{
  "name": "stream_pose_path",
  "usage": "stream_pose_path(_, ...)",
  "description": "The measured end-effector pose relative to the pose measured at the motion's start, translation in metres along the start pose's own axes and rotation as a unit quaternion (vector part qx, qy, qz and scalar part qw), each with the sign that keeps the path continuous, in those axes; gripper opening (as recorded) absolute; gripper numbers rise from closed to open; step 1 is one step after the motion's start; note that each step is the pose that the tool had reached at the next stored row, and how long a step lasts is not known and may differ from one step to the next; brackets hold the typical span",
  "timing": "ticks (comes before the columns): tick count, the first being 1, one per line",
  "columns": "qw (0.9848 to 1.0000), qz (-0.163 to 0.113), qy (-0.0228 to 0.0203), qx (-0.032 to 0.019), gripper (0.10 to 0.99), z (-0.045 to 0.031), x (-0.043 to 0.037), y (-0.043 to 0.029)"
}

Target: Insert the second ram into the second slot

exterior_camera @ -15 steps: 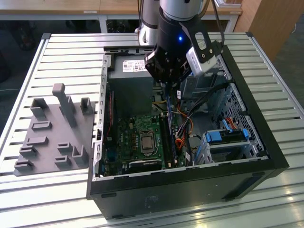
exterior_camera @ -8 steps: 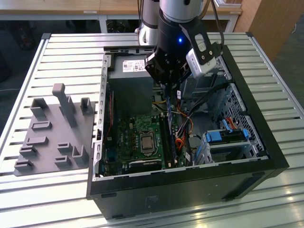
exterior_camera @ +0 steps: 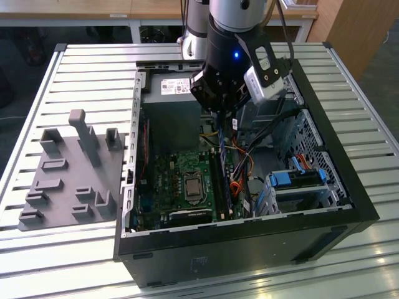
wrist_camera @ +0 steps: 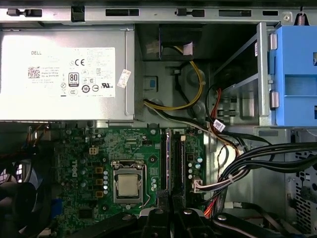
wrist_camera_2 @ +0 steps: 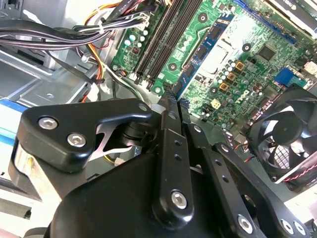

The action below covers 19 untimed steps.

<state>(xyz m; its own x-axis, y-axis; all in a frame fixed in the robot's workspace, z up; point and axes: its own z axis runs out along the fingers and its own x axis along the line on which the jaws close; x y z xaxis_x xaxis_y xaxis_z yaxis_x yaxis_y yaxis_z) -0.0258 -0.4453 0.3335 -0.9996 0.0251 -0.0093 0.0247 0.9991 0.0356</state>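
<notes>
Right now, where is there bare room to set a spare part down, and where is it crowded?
Free: the slatted table beyond the grey fixture, and the strip at the exterior view's right of the case. Crowded: inside the case, cables pack the space beside the slots under the gripper.

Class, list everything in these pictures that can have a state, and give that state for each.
second ram, held by the gripper above the motherboard
gripper, shut on the second ram
computer case, on its side, side open
processor socket, uncovered, chip bare
memory slots, too dark to tell if filled
</notes>
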Motion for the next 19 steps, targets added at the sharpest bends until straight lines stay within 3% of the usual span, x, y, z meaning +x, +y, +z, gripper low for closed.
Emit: stream_pose_path(19,1.0,0.0,0.0,0.0,0.137,0.0055,0.0,-0.0024)
